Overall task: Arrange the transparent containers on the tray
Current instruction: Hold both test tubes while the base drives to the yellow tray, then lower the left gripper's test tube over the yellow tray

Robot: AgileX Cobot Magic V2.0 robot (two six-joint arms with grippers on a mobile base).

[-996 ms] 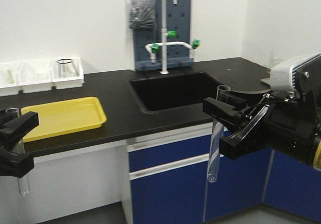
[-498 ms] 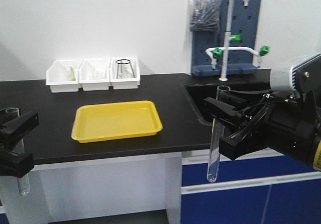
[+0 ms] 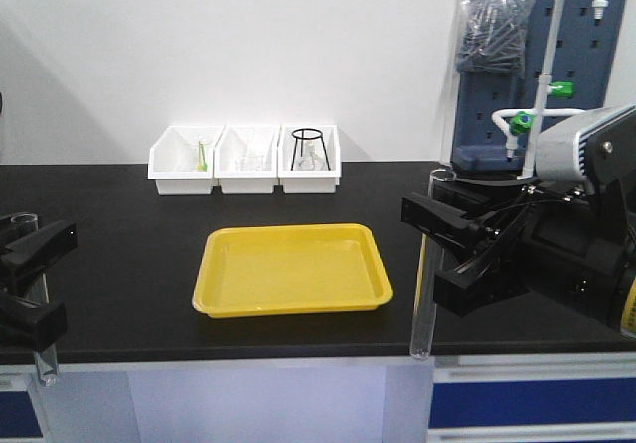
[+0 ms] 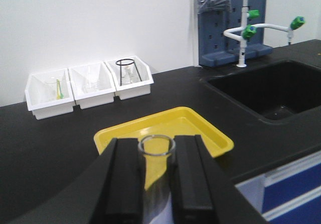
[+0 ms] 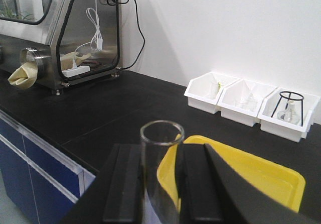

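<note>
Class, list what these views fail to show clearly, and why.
Left wrist view: lower end of the left test tube, cut off by the bottom edge.
Right wrist view: lower end of the right test tube, likewise cut off.
Front view: contents of the white bins, too small.

Yellow tray [image 3: 293, 269]: flat on the black tabletop [image 3: 119, 294]. Left test tube [image 3: 44, 359] and right test tube [image 3: 424, 304]: clear, upright, mouths up, clamped in the left end effector [image 3: 35, 282] and right end effector [image 3: 425, 249].
</note>
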